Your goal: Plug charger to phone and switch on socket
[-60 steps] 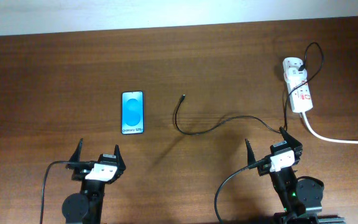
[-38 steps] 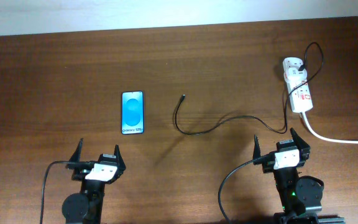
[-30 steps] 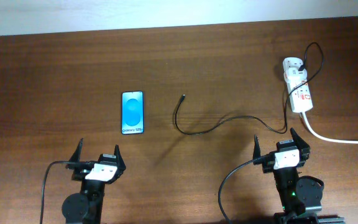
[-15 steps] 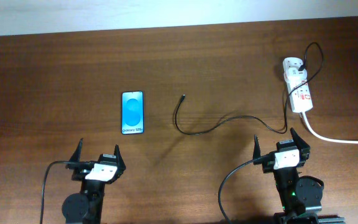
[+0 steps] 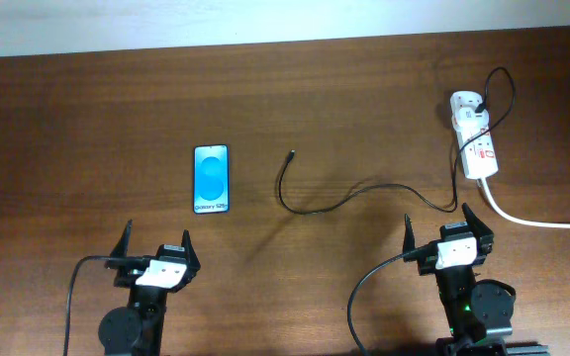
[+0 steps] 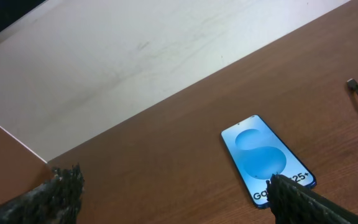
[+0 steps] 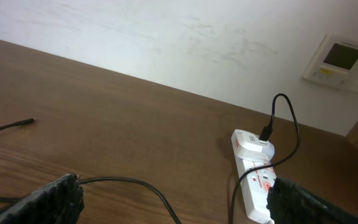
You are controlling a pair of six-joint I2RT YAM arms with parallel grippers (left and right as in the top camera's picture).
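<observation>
The phone (image 5: 212, 179) lies flat on the table, blue screen up, and shows in the left wrist view (image 6: 263, 155). The thin black charger cable (image 5: 344, 196) runs from its connector tip (image 5: 292, 154) in mid-table to a white plug on the socket (image 5: 473, 136) at the far right. The tip shows in both wrist views (image 6: 352, 83) (image 7: 28, 122). The socket shows in the right wrist view (image 7: 255, 175). My left gripper (image 5: 152, 247) (image 6: 173, 196) is open and empty, near the front edge below the phone. My right gripper (image 5: 439, 225) (image 7: 173, 199) is open and empty, in front of the socket.
A thick white cord (image 5: 542, 222) leaves the socket toward the right edge. The arms' own black cables (image 5: 364, 287) hang at the front. A pale wall (image 7: 166, 37) stands behind the table, with a wall panel (image 7: 337, 59) at the right.
My right gripper moved a little to the right between two seconds ago and 1.3 seconds ago and has been still since. The left arm, phone, cable and socket have not moved.
</observation>
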